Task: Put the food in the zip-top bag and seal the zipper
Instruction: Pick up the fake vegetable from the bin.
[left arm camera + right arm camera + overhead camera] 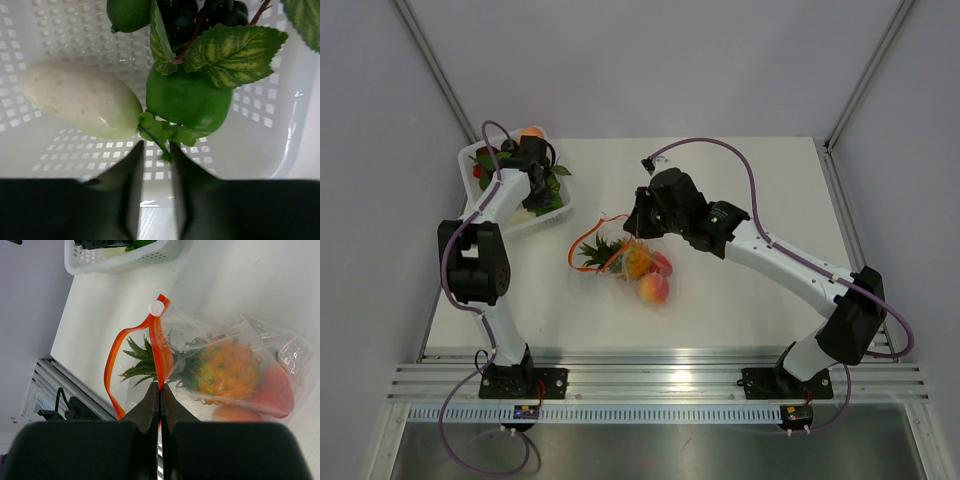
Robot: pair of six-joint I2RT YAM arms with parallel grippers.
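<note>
The zip-top bag (227, 335) lies mid-table and holds the food. Inside are the pineapple (230, 367), the red fruit (274, 390) and the peach (235, 412). The pineapple's leaves (142, 362) poke out of the mouth. The red zipper (156, 340) gapes in a loop (111, 365), with a white slider (156, 308) at its far end. My right gripper (160, 388) is shut on one zipper strip. From above, it (635, 232) sits just behind the bag (630, 265). My left gripper (156, 147) hangs in the white basket (250, 145), jaws slightly apart, with a green stem at the tips.
The basket (548, 222) at the back left holds a pale oval vegetable (82, 100), a green pepper (187, 100), a lime (129, 14), dark grapes (200, 15) and leaves (235, 52). A metal rail (660, 380) runs along the near edge.
</note>
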